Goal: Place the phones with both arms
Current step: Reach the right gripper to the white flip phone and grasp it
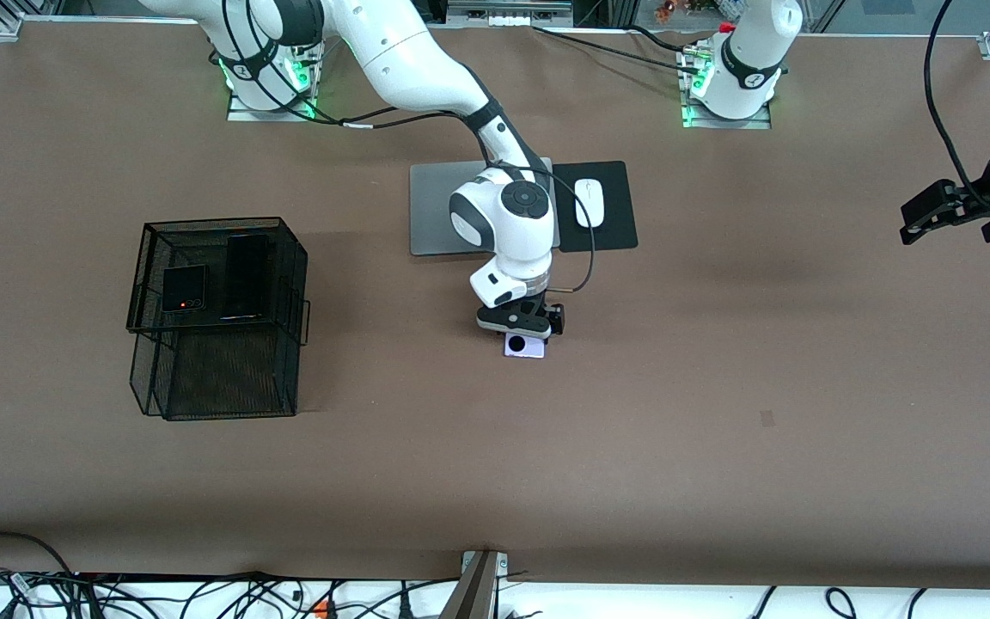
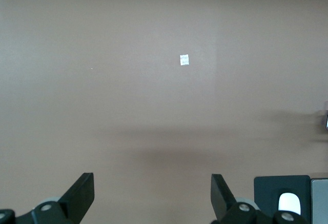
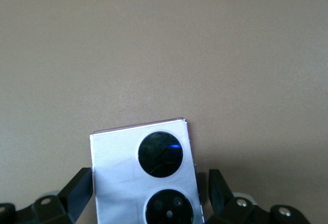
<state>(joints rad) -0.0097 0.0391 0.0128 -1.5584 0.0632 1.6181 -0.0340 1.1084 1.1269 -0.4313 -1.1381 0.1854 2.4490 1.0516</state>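
- A black wire-mesh basket [image 1: 297, 284] with two tiers is seen on the brown table [image 1: 718, 387], toward the right arm's end.
- In its upper tier the small black flip phone [image 1: 183, 288] is laid flat, with a red spot on its face; the long slim black phone [image 1: 247, 275] is laid just beside it, on the side toward the middle of the table.
- The lower tier, nearer to the front camera, is seen only through dark mesh, and nothing can be made out in it.
- The silver laptop [image 1: 436, 206] is partly covered by the right arm; beside it a white mouse [image 1: 589, 202] is set on a black mat [image 1: 620, 215].
- The lilac-white phone [image 1: 525, 346] lies flat on the table near its middle, nearer to the front camera than the laptop; only its lower edge and one black circle show in the front view.
- The right gripper [image 3: 148, 190] is lowered over that phone, wrist pointing down, with its fingers [image 3: 77, 190] spread on either side of the phone's edges; whether they touch cannot be told.
- The left gripper [image 2: 152, 196] is held above bare table at the left arm's end, the arm waiting, its fingers [image 2: 82, 193] spread wide with nothing between them.
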